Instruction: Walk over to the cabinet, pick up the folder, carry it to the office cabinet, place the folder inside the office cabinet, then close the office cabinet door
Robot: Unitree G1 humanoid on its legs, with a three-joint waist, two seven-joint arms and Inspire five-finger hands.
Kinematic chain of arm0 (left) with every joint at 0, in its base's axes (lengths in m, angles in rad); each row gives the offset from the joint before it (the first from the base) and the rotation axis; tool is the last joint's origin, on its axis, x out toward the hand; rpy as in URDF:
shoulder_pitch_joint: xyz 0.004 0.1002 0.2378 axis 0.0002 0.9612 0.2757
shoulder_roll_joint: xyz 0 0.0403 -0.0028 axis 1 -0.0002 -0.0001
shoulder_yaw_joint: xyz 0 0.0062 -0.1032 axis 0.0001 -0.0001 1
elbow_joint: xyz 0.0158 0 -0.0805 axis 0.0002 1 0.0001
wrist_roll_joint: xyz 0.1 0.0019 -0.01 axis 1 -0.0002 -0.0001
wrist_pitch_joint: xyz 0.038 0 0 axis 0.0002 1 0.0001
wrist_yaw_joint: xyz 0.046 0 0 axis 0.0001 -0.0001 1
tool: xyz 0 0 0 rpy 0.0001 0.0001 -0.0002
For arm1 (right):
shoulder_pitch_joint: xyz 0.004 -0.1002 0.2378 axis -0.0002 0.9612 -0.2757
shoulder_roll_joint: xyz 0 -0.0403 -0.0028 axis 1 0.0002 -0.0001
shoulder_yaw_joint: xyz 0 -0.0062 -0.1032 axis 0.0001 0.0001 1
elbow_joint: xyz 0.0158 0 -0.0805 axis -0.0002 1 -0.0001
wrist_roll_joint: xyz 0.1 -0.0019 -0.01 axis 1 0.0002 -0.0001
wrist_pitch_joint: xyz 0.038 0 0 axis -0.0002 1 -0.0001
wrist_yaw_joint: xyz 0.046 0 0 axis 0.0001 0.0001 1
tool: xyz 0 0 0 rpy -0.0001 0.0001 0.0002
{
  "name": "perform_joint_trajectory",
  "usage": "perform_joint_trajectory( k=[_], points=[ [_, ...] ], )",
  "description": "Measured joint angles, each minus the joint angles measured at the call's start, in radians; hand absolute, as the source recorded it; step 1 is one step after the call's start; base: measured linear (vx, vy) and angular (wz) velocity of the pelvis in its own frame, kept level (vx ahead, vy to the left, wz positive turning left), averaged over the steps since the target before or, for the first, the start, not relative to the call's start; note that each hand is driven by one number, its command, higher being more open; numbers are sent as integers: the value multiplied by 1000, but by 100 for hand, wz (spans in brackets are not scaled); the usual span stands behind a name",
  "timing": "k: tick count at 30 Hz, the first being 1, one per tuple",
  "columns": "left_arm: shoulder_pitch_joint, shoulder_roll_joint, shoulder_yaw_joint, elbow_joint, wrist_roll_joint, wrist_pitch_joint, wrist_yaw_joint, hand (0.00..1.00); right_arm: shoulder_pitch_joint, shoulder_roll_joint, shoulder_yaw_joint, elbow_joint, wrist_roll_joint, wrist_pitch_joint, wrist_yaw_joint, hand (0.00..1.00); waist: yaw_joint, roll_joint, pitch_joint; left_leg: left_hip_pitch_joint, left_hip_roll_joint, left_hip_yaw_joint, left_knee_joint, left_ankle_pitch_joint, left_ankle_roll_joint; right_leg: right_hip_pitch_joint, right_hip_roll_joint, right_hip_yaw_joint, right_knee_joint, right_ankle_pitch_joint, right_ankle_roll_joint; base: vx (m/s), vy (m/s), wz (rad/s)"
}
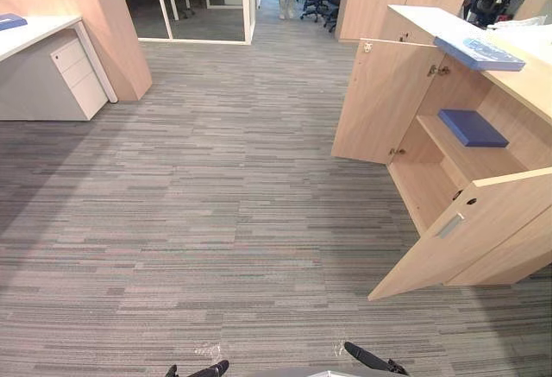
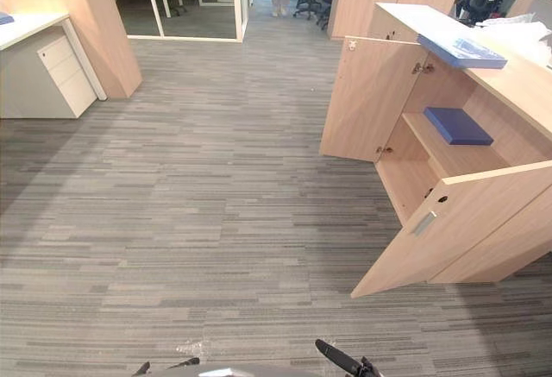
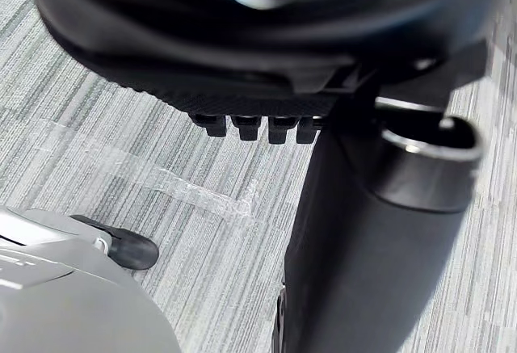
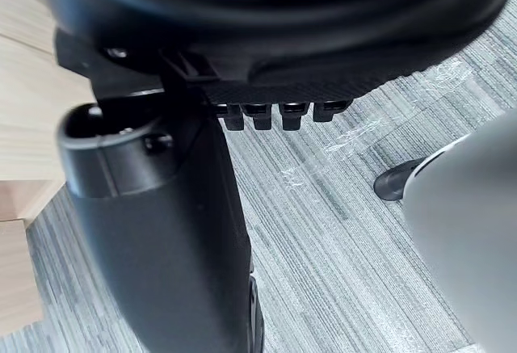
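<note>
well, the blue folder (image 1: 472, 127) lies on the shelf (image 1: 461, 160) inside the office cabinet (image 1: 528, 82), right of frame, doors (image 1: 379, 101) wide open; left hand (image 3: 266, 86) and right hand (image 4: 275, 70) hang loose-fingered, empty, above the carpet (image 1: 216, 222).

The left hand (image 3: 258, 94) is black: a ribbed palm pad, stubby fingers (image 3: 246, 127) in a row, a thick glossy thumb (image 3: 347, 248) silver-ringed at 3 o'clock. The right hand (image 4: 299, 86) matches, a screw (image 4: 114, 52) at 9 o'clock.

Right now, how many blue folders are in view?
3 blue folders: one on the cabinet top, one on its inner shelf, one on the white desk far left. Others may be hidden.
</note>
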Motion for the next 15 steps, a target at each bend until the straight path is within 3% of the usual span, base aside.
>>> perform_joint_trajectory(
  k=[5,6,8,9,10,12,15],
  points=[
    [-8,2,18,-2,-1,-3,10,100,-11,6,-1,-4,0,0,0,100,-1,-10,20,-62,-2,-19,65,-27,-3,-40,-4,-21,42,-24,-9,6,-19,13],
    [-20,0,32,-4,-2,-3,15,100,-16,10,-1,-14,0,-1,-1,100,2,-18,34,-106,-1,-22,148,-68,-6,-61,-5,-26,80,-43,-11,16,-29,13],
    [-22,-21,72,-25,-2,-1,21,100,-23,11,-2,-32,-1,-1,-3,100,6,-4,57,-181,13,-21,320,-156,-19,-83,3,-32,141,-83,-21,5,-16,9],
    [-22,-31,85,-38,-2,-1,22,100,-22,7,0,-48,0,-2,-2,100,6,7,76,-212,24,-11,412,-197,-42,-81,8,-39,165,-105,-23,-32,14,16],
    [-22,-40,95,-62,-2,0,24,100,-19,7,3,-68,0,-4,-10,100,6,5,91,-303,41,45,608,-226,-70,-74,5,-40,194,-136,-32,-33,22,16],
    [-22,-49,97,-84,-2,-2,32,100,-20,4,6,-68,0,-2,-18,100,13,10,95,-380,80,103,737,-270,-59,-63,1,-40,207,-149,-33,48,30,6],
    [-24,-49,93,-95,-2,-15,41,100,-20,1,11,-64,0,3,-24,100,24,5,98,-469,133,111,645,-273,-56,-42,-51,-21,210,-180,4,191,142,-10]
  ],
)
